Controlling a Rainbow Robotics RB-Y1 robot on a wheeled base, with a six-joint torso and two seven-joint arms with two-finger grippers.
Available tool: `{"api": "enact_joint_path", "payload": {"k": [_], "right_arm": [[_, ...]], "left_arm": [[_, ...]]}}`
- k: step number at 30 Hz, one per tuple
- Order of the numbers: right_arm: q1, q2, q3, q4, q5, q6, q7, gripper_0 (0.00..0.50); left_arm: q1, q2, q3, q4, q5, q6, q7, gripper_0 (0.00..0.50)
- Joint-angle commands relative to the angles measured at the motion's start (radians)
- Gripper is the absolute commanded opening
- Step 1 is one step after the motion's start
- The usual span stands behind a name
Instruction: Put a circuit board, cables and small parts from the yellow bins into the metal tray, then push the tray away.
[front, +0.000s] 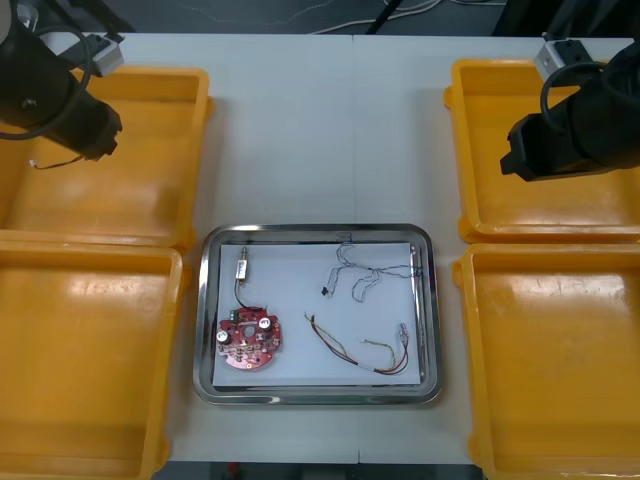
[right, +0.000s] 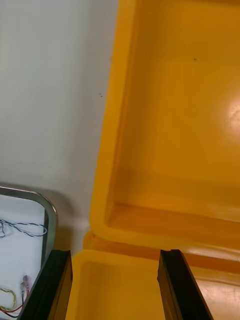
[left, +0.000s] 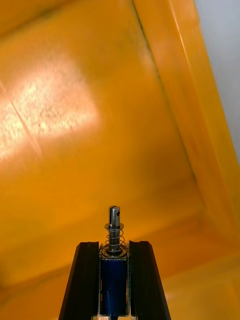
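Observation:
My left gripper (left: 114, 245) is shut on a small metal part (left: 114, 227) with a blue body and a spring-loaded pin sticking out past the fingertips. It hangs over the far left yellow bin (front: 110, 160), where the left gripper (front: 100, 140) trails a thin wire (front: 52, 163). My right gripper (right: 115, 255) stands open with nothing in it, above the edge where the two right bins meet; the right gripper (front: 515, 160) is over the far right bin (front: 540, 200). The metal tray (front: 205, 300) holds a red circuit board (front: 247, 340), a blue and white cable (front: 365, 270), a red and yellow cable (front: 360, 350) and a small metal part (front: 242, 270).
The near left bin (front: 80, 350) and near right bin (front: 550, 360) flank the tray. Bare table lies beyond the tray's far side. In the right wrist view the tray's corner (right: 50, 220) shows beside the fingers, with the blue and white cable (right: 25, 228).

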Motion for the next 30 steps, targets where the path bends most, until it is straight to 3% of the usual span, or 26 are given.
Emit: {"api": "enact_joint_path", "payload": {"k": [1, 10, 20, 30], "right_arm": [[0.07, -0.069, -0.099, -0.059, -0.038, 0.003, -0.017, 0.5], [0.219, -0.124, -0.254, -0.139, -0.14, 0.003, -0.019, 0.5], [0.373, -0.144, -0.337, -0.212, -0.113, 0.003, -0.023, 0.5], [0.419, -0.146, -0.335, -0.209, -0.097, 0.003, -0.026, 0.5]], "left_arm": [[0.059, 0.053, 0.097, -0.117, 0.028, 0.094, -0.044, 0.0], [0.163, 0.063, 0.169, -0.318, 0.068, 0.094, 0.068, 0.0], [0.3, 0.069, 0.183, -0.542, 0.141, 0.094, 0.298, 0.0], [0.397, 0.069, 0.119, -0.702, 0.161, 0.094, 0.539, 0.0]]}}
